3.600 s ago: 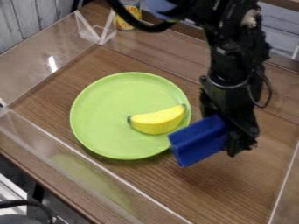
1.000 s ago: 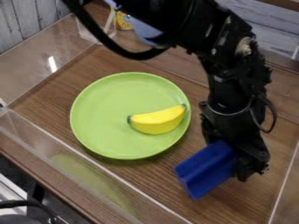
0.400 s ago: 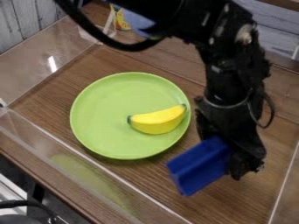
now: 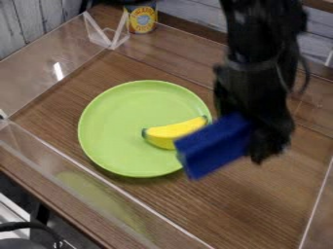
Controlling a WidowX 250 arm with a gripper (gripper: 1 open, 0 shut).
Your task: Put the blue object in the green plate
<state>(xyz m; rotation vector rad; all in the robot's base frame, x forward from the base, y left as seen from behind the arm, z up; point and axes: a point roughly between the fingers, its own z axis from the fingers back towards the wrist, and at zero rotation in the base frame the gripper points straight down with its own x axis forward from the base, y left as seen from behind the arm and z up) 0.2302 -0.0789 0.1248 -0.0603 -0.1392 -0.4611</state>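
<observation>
The blue object (image 4: 213, 148) is a deep-blue block held in the air, blurred by motion, at the right edge of the green plate (image 4: 111, 126). My gripper (image 4: 258, 142) is shut on the block's right end; the fingertips are hidden by blur. The lime-green plate lies on the wooden table at centre left. A yellow banana (image 4: 166, 131) lies in the plate's right half, partly covered by the block.
Clear plastic walls (image 4: 53, 68) surround the wooden table. A clear triangular stand (image 4: 109, 31) and a small yellow tin (image 4: 140, 18) sit at the back. The black arm (image 4: 260, 58) rises over the right side.
The gripper has carried the blue block from lower right up and left toward the plate's right edge. The banana has not moved.
</observation>
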